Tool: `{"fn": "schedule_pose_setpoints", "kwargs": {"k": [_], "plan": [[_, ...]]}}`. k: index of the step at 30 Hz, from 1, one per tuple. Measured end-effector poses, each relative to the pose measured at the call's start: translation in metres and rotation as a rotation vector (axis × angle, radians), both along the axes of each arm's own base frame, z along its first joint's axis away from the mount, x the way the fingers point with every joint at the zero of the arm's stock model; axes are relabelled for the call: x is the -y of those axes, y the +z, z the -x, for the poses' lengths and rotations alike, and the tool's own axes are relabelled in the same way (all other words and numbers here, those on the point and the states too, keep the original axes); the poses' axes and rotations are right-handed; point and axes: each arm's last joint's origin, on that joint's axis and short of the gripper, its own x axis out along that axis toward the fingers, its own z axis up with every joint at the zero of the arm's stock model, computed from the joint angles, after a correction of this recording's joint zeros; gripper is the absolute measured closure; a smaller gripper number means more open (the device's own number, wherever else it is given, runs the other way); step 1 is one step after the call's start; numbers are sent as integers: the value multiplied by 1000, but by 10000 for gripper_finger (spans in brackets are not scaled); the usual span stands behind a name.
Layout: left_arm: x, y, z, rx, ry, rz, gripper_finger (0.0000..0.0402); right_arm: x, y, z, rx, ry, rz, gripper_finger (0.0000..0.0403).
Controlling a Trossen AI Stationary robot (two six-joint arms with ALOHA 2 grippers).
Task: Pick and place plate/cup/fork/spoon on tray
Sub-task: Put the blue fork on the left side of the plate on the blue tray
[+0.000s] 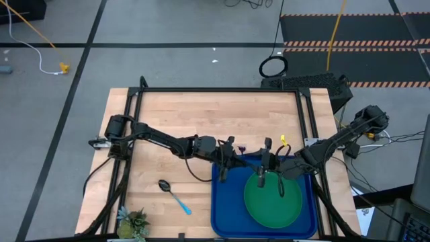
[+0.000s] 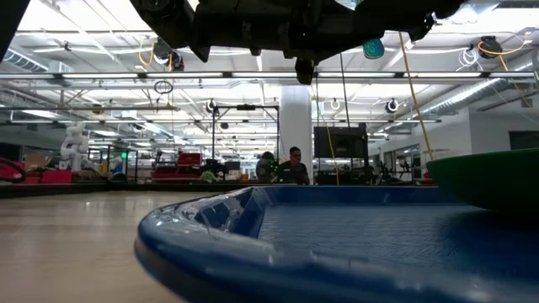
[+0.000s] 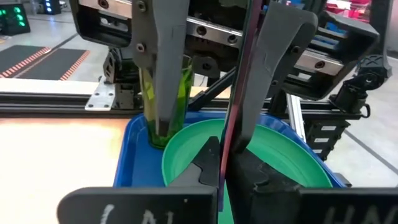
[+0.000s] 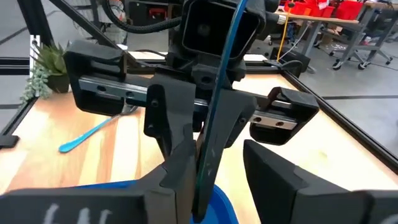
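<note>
Dark purple, the slim fork (image 4: 219,93) is the thing in hand. It stands nearly upright, pinched at its handle in the closed jaws of the left gripper (image 1: 224,165), above the far left edge of the large bright blue rectangular plastic tray (image 1: 218,208). I judge it light and stiff, so weight is no worry. The handle is narrow and smooth, though, and with so little surface to bite on it could pivot or slide in the jaws. A hold near the middle of the handle, flat faces against the pads, looks safest. It should be set down low, since it could bounce and skitter on hard plastic.

The left arm reaches across the wooden bench (image 1: 168,114) from the left, with its wrist held nearly level above the tray. The right arm comes in from the right, and the right gripper (image 1: 270,180) hangs over the round green plastic plate (image 1: 272,202), which lies flat in the tray. Its jaws stand partly open and grip nothing. The small translucent olive-green cup (image 3: 180,93) stands upright in the tray's far corner, just beside the plate and right by one of those open fingers.

On the bare bench left of the tray, well apart from both arms, lies the blue-handled spoon with a dark metal bowl (image 1: 173,195).
</note>
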Motion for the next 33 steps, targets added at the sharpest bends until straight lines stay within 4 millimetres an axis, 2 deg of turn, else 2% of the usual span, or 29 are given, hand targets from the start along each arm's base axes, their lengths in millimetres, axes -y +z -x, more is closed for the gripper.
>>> {"fn": "schedule_pose_setpoints", "kwargs": {"k": [3, 8, 10, 13, 15, 21, 25, 30, 33], "plan": [[0, 0, 0, 3, 1, -3, 393, 1, 0, -1, -3, 25, -15, 305], [0, 0, 0, 6, 1, -18, 384, 1, 0, -2, -8, 52, -26, 379], [0, 0, 0, 7, 2, -22, 389, 1, 0, -2, -8, 53, -28, 395], [0, 0, 0, 2, 39, -7, 391, 2, 0, -2, -7, 43, -24, 392], [0, 0, 0, -6, 81, 28, 378, 2, 0, -2, -4, 21, -16, 395], [0, 4, 1, -8, 101, 24, 286, 3, 7, 3, 22, 9, -1, 400], [-2, 13, 8, -69, 149, 42, 247, 3, 13, 11, 49, -26, 12, 401], [-3, 35, 24, -140, 207, 62, 239, -1, 13, 20, 46, -141, 86, 402], [4, 51, 35, -134, 223, 51, 247, -3, 12, 22, 51, -189, 112, 402]]}}
